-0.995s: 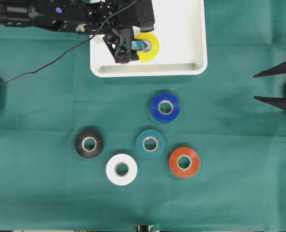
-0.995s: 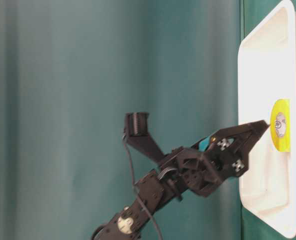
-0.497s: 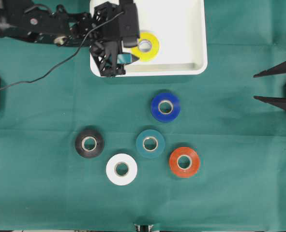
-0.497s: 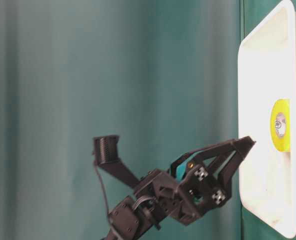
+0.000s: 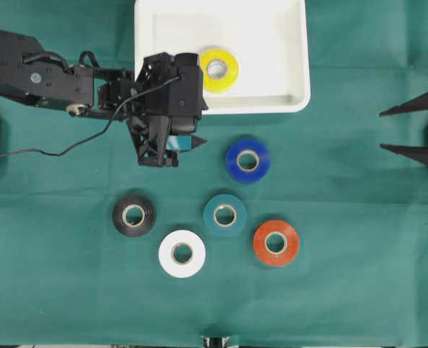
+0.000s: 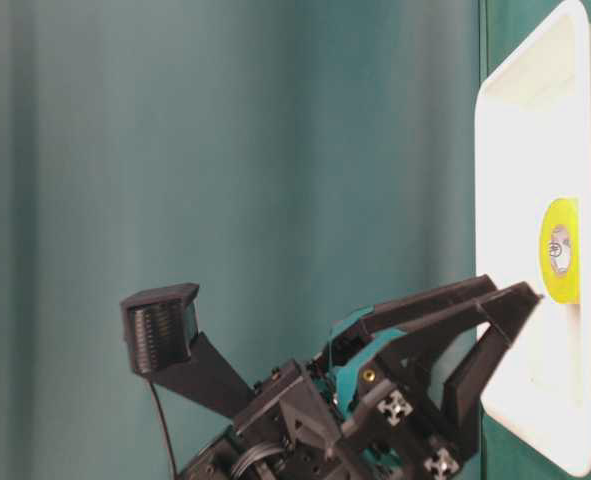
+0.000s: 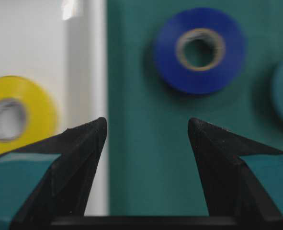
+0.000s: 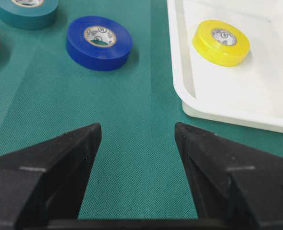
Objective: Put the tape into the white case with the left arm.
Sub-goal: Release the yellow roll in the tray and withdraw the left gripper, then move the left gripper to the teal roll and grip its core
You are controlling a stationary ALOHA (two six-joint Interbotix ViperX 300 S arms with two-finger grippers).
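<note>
- Tape, a yellow glossy roll (image 5: pixel 219 69), lies flat inside the shallow white rectangular plastic case (image 5: pixel 295 51).
- Left gripper (image 7: pixel 147 132): jaws apart, empty.
- Right gripper (image 8: pixel 137 136): jaws wide, empty.

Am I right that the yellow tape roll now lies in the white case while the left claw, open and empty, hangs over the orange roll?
Not quite. The yellow tape roll does lie in the white case, and the left claw is open and empty, but it hangs over bare cloth just below the case, beside the blue roll, not over the orange roll. The overhead view shows this.
</note>
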